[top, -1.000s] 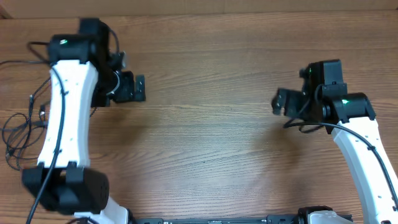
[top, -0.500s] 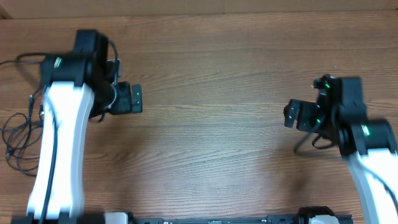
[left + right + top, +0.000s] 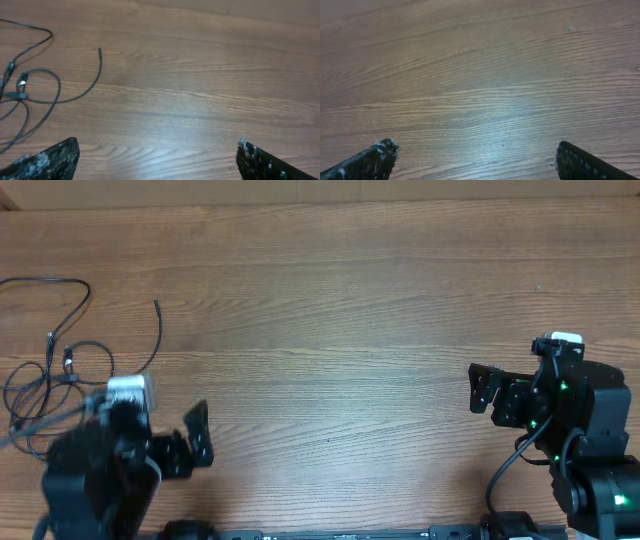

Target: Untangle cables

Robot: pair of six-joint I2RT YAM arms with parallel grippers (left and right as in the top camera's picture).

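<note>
No readable writing, no containers. Thin black cables [image 3: 50, 370] in loose loops on wooden surface [image 3: 330, 330], far left edge. Left claw [image 3: 190, 442] just right of cables, spread wide, empty. Right claw [image 3: 488, 388] well apart from cables, spread wide, empty.

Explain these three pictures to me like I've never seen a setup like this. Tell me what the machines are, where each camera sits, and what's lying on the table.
Two robot arms work at a wooden table. One picture looks straight down from above; the other two come from cameras mounted on each arm's wrist, looking past its own fingers. The left claw and the right claw are both open and hold nothing. Thin black cables lie in loose loops at the table's left edge; the left wrist camera sees them too. The right wrist camera shows only bare wood.
</note>
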